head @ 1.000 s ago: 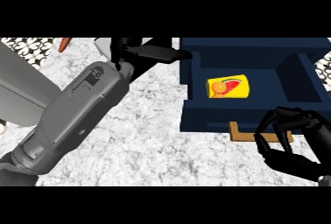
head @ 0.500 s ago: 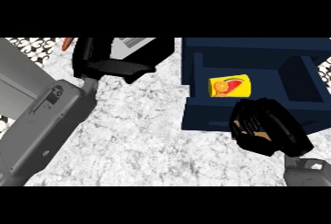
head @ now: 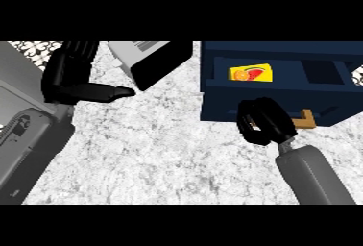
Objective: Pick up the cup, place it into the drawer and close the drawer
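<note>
The dark blue drawer point(head: 220, 103) stands open at the upper right. Inside it, near the left wall, lies the yellow cup point(head: 251, 73) with an orange and red fruit print. My right hand point(head: 264, 121) is at the drawer's front panel with its fingers curled around the left part of the wooden handle point(head: 307, 119). My left hand point(head: 74, 77) sits at the upper left, far from the drawer, fingers relaxed and thumb pointing right.
A grey and black appliance point(head: 152, 60) lies on the white marbled counter point(head: 156, 153) between my left hand and the drawer. My left forearm point(head: 28, 139) fills the lower left. A patterned patch point(head: 35, 47) shows at the top left corner.
My right hand went from spread near the handle to curled against the drawer's front. The drawer and cup have shifted toward the top of the view. My left arm swung to the left.
</note>
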Controlling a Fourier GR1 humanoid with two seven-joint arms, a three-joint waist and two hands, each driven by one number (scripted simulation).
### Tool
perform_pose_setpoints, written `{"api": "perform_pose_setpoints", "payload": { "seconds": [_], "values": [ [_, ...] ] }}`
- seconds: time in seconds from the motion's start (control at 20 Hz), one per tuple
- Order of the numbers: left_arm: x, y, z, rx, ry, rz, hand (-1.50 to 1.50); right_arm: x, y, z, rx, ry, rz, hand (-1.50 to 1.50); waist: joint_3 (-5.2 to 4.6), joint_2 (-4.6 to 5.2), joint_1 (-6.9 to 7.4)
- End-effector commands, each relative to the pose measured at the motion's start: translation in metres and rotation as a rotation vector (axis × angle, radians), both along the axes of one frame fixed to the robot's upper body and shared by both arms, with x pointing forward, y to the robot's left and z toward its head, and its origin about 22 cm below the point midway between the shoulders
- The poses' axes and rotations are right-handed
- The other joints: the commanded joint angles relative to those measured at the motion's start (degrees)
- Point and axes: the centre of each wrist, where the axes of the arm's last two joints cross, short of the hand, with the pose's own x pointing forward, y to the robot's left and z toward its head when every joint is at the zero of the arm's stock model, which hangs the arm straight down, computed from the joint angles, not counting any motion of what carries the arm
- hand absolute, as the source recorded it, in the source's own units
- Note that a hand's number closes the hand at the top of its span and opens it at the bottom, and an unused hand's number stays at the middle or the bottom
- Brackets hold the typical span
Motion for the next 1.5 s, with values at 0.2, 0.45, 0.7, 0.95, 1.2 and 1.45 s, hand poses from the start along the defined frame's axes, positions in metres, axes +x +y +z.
{"api": "perform_pose_setpoints", "payload": {
  "seconds": [0.2,0.45,0.7,0.95,1.2,1.45],
  "values": [
    [-0.025,0.035,-0.021,-0.020,-0.005,0.007,-1.50,0.059,0.020,-0.030,-0.002,0.051,-0.019,1.50,0.16,0.52,0.53],
    [-0.025,0.059,-0.027,-0.013,-0.001,0.006,-1.50,0.079,-0.011,-0.028,0.011,0.106,-0.040,1.50,0.17,1.10,0.68],
    [-0.031,0.045,-0.030,-0.033,0.004,-0.034,-1.50,0.103,-0.045,0.009,0.028,0.125,-0.104,1.50,0.23,1.80,2.24],
    [-0.031,0.061,-0.027,-0.006,0.004,-0.067,-1.50,0.109,-0.055,0.020,0.060,0.148,-0.112,1.50,0.23,2.27,3.13],
    [-0.030,0.052,-0.024,-0.028,-0.003,-0.088,-1.50,0.113,-0.054,0.026,0.098,0.148,-0.127,1.50,0.30,2.57,4.07],
    [-0.028,0.045,-0.036,-0.025,0.008,-0.096,-1.50,0.115,-0.063,0.036,0.167,0.101,-0.131,1.50,0.31,3.07,3.87]
  ]
}}
